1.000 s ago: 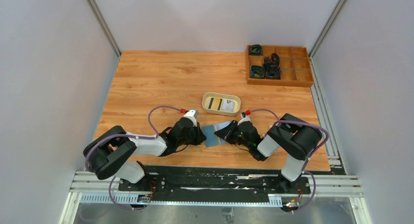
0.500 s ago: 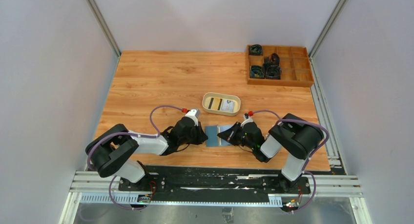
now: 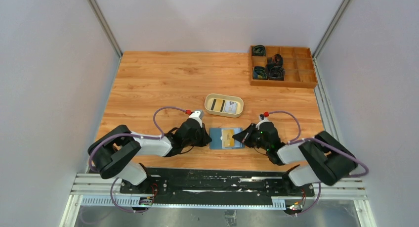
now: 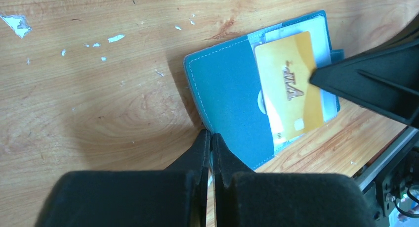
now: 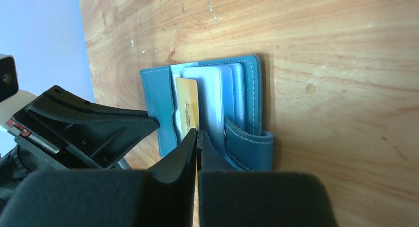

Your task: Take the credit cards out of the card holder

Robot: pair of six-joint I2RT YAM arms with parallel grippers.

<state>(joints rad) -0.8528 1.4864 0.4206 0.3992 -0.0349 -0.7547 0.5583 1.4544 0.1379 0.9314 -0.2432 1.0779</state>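
Card holder (image 4: 232,103), pinched by left hand (image 4: 211,138), lies under yellow card (image 4: 291,83) nipped by right hand (image 5: 197,134).

Matt card holder (image 4: 232,98), glossy card (image 4: 291,83), scuffed wooden table (image 4: 99,88).

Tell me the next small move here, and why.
Probably the right tool draws the yellow card away from the left tool, clear of the card holder. It is shut on the card's edge, the card is still over the open card holder, whose opposite edge the left tool pinches.
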